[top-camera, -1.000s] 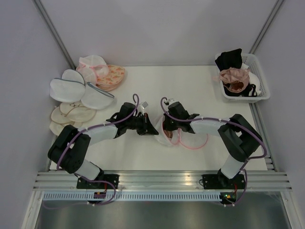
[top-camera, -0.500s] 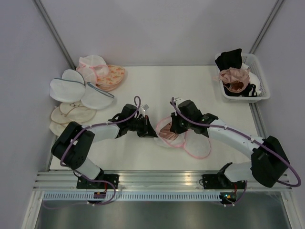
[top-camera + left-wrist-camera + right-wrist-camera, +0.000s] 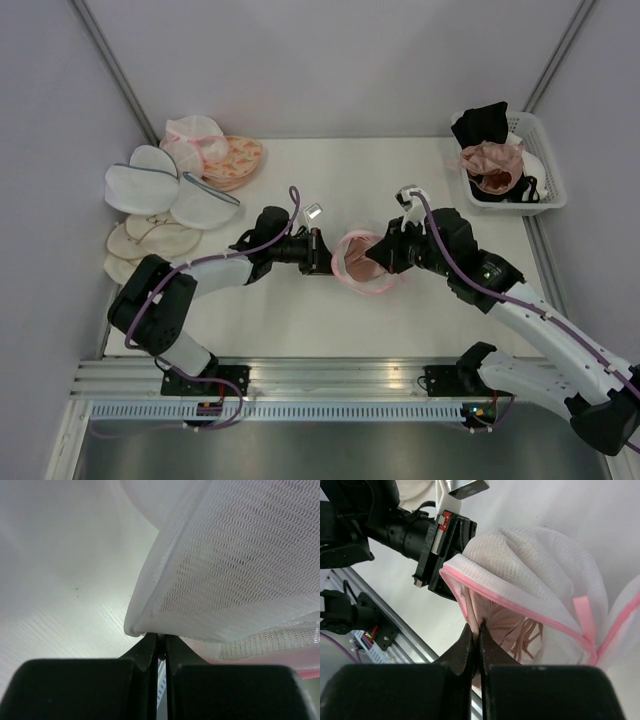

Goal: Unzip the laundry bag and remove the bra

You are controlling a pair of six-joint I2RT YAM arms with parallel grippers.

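- The left gripper (image 3: 159,647) is closed tight, with no gap between its fingers, pinching the white hemmed edge of the laundry bag (image 3: 530,565).
- The right gripper (image 3: 475,635) is closed just as tight, nipping a fold of the pale pink bra (image 3: 507,625) just inside the bag's open mouth.
- In the top view the bag sits at the middle of the frame on the white table (image 3: 300,320), between the two grippers. The bra lies inside it, showing through the opening.
- Counted: two arms, one pink-rimmed bag and one bra in it.
- At the upper right stands one white basket (image 3: 545,200) holding black garments, a white item and one darker pink bra (image 3: 488,160).
- At the upper left is a heap of mesh pouches (image 3: 175,190), too overlapped to count, with one orange-patterned pouch (image 3: 235,160) among them.
- The left wrist view fills with white mesh and the bare table; it does not show the bag's mouth.
- The right wrist view shows the unzipped pink rim, the bra's thin straps, and the left gripper clamped on the bag at the upper left of the frame.
- Only the top view takes in the basket.
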